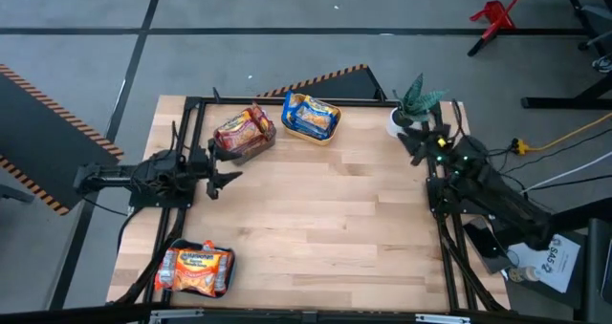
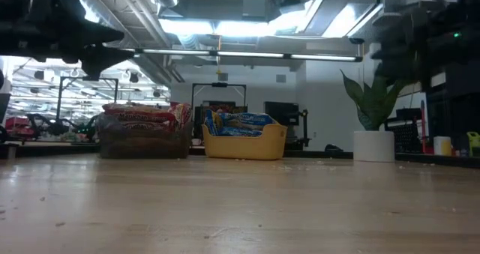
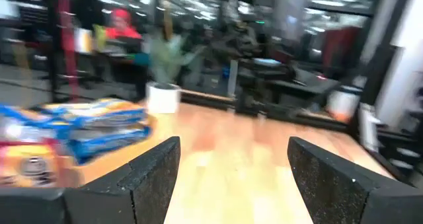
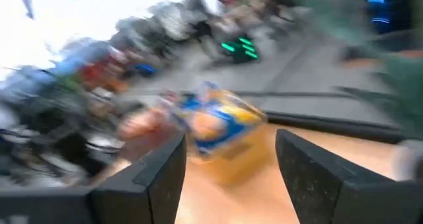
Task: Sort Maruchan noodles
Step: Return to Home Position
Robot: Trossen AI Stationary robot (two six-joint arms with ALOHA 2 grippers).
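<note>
Your left hand (image 3: 232, 148) sits over the left part of the desk (image 1: 325, 219), just in front of the grey bin (image 1: 245, 153). Its wrist view shows both fingers spread wide with nothing between them. Your right hand (image 4: 229, 141) is at the right edge near the far right corner, close beside the plant (image 1: 419, 98) in its white pot (image 1: 399, 122), and its own camera also shows it wide open and empty. All the Maruchan noodles you can see lie in bins. The red packs (image 1: 239, 129) are heaped in the grey bin at the far edge, and the blue packs (image 1: 310, 117) fill the yellow bin (image 1: 323, 136) just beside it. The orange packs (image 1: 195, 268) are in a third bin (image 1: 229, 277) at the near left corner. Only the high view shows you that third bin. The low view takes in the grey and yellow bins side by side, the plant off to their right, and both arms as dark shapes raised above the desk. The right wrist view looks toward the yellow bin, but it is blurred. The left wrist view looks past the blue and red packs to the plant and the other arm beyond.
</note>
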